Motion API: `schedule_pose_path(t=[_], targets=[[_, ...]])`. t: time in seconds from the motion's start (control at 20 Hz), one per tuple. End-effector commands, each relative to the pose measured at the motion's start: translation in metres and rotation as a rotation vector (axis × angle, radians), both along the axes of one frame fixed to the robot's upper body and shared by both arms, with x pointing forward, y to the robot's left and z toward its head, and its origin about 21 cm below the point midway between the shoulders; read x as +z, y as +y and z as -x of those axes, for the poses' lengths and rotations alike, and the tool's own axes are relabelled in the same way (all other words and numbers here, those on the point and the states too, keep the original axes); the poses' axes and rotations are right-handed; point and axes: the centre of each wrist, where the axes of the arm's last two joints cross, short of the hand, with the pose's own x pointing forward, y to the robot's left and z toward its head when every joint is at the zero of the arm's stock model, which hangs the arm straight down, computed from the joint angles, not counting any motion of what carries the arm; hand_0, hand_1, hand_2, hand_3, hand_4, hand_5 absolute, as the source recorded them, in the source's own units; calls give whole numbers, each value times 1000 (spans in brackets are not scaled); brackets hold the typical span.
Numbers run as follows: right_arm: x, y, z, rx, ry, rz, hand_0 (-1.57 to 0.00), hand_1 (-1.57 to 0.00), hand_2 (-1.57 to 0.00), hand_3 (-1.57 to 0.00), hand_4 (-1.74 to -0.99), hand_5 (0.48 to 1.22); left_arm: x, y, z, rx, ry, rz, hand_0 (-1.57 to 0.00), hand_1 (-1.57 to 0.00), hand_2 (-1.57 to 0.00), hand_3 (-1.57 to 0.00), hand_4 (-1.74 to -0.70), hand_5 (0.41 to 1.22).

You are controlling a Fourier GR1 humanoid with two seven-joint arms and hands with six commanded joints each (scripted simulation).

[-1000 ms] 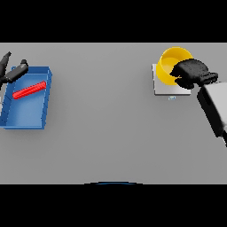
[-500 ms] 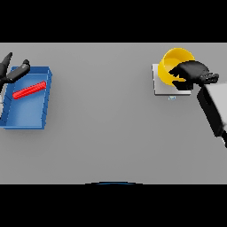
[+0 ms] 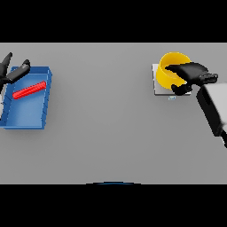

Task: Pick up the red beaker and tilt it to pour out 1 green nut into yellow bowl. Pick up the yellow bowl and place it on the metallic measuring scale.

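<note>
A: Why does the yellow bowl (image 3: 170,71) sit where it does?

B: It rests on the metallic measuring scale (image 3: 158,82), at the far right of the grey worktop (image 3: 111,133). The right hand (image 3: 188,73) has its fingers curled round the bowl's near-right rim. Judged from this, the placing step is nearly complete and only the release is left.

A: And the red beaker (image 3: 29,90)?

B: It lies on its side inside the blue tray (image 3: 24,117), at the far left. Its long axis runs diagonally, the right end farther from the robot than the left. Which end is the mouth cannot be told.

A: The left hand (image 3: 11,71)?

B: It hovers at the tray's far-left corner, fingers spread and holding nothing, apart from the beaker.

A: Is the green nut visible?

B: No; the bowl's interior is partly hidden.
</note>
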Motion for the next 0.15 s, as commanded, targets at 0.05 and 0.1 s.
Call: schedule_pose_path(t=[0.05, 0.1], targets=[[0, -1, -1, -7, 8, 9, -80, -79, -62, -53, -1395, 787, -3, 0, 1, 2, 4, -13, 1, 1, 1, 1, -833, 760], [2, 2, -1, -9, 9, 5, -64, -63, -50, -42, -1390, 779, -1, 1, 0, -6, 0, -10, 1, 1, 1, 1, -833, 760]])
